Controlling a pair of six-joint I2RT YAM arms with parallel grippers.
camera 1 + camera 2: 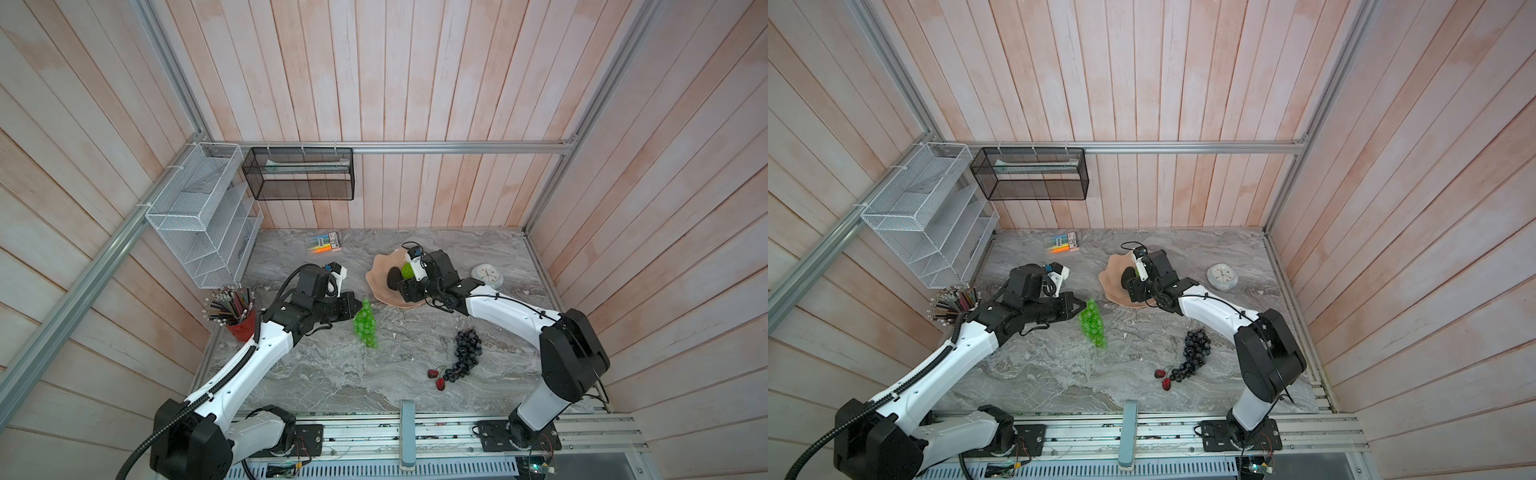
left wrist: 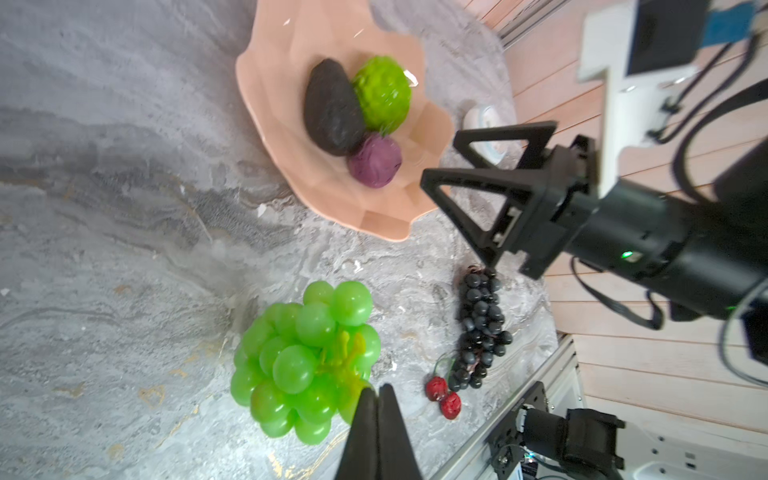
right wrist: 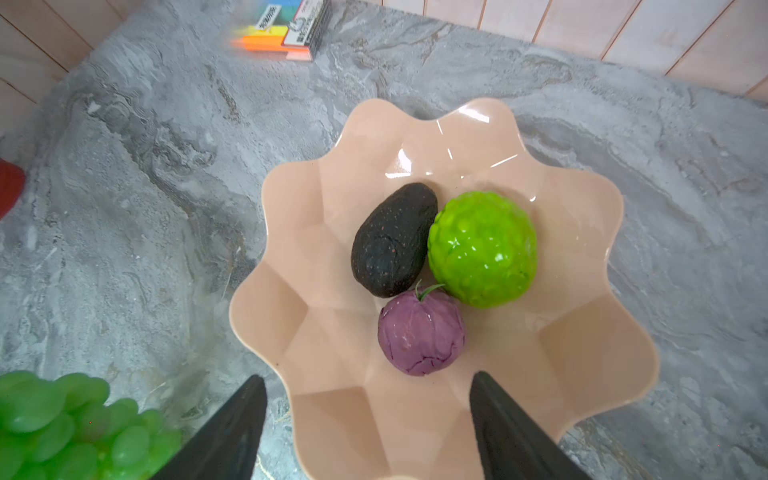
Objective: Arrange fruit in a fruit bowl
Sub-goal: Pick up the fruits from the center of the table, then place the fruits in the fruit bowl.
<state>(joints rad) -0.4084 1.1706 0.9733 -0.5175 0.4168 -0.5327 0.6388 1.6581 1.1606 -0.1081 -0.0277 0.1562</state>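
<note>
While the left gripper (image 2: pixel 376 395) has its fingers pressed together on the yellow-green stem of the green grapes (image 2: pixel 303 361), the bunch sits right at its tips, blurred in both top views; whether it touches the table (image 1: pixel 332 374) cannot be told. The right gripper (image 3: pixel 368 380) is spread wide with nothing between its fingers, poised over the near side of the peach bowl (image 3: pixel 582 332), one finger above the bowl's inside and the other beside its rim. Just ahead of its tips lies the purple ball (image 3: pixel 420 332). Beyond that ball are the avocado (image 3: pixel 392 241) and the bumpy green ball (image 3: pixel 482 249), all three touching inside the bowl. Behind the right gripper, toward its arm's base, the dark grapes (image 1: pixel 467 351) lie on the table with the cherries (image 1: pixel 436 376) just beside their lower end, well apart from both grippers.
</note>
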